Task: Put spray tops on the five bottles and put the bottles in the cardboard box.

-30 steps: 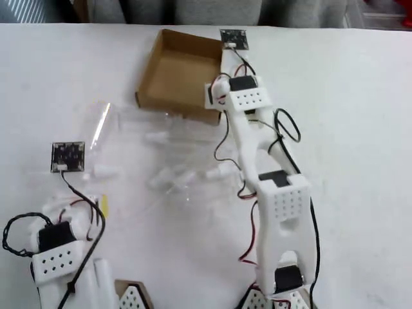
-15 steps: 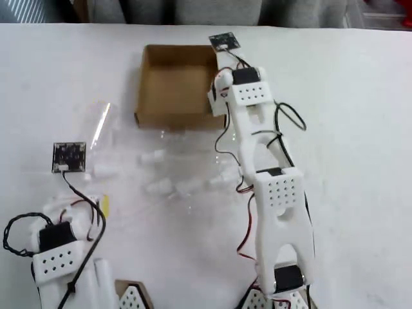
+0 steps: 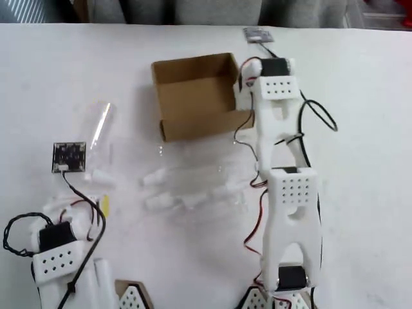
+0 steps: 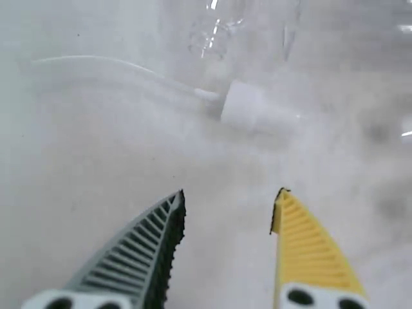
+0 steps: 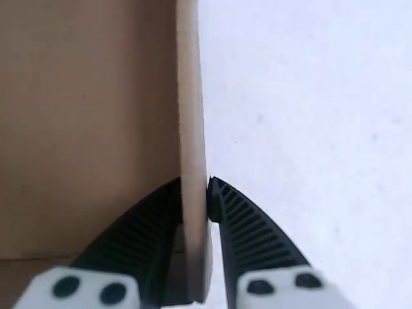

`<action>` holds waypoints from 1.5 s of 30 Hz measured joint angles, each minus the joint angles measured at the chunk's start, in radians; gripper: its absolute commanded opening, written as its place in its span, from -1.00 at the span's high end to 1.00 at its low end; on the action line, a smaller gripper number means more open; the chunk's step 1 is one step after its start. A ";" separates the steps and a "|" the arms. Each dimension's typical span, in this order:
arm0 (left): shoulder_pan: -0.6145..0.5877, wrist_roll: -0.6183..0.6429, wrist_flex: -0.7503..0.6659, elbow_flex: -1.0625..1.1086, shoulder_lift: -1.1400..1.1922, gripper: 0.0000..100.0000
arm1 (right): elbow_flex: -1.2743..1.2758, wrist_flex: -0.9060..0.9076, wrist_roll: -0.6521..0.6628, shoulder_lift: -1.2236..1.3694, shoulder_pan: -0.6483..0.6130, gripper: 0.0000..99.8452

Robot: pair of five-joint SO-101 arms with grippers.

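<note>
Over the white table (image 5: 309,96), right gripper (image 5: 194,182) pinches cardboard box (image 5: 188,96) wall, left gripper (image 4: 230,192) spread.

Legible text: none is showing anywhere.
Walls of the brown cardboard box (image 3: 206,125): showing plain card.
Face of the small dark square circuit board (image 3: 68,156): possibly carrying tiny marks, too small for reading.

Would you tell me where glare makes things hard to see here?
High view: clear bottles nearly vanish against the white table, marked by glints; left wrist view: highlights streak a bottle; right wrist view: box wall evenly lit, no glare.
</note>
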 measured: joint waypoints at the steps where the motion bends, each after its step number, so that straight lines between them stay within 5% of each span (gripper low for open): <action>1: 0.000 0.000 0.000 0.000 0.000 0.53 | 0.000 0.005 -0.025 0.000 0.014 0.97; 7: 0.000 0.000 0.000 0.000 0.000 0.53 | -0.002 0.035 -0.077 0.000 0.023 0.97; 12: 0.000 0.000 0.000 0.000 0.000 0.53 | -0.002 0.018 -0.241 0.008 0.031 0.97; 26: 0.031 0.000 0.000 0.005 0.000 0.53 | -0.018 -0.057 -0.261 0.152 0.031 0.97; 45: 0.038 0.000 -0.015 0.011 0.000 0.53 | -0.017 0.054 0.196 0.115 -0.014 0.97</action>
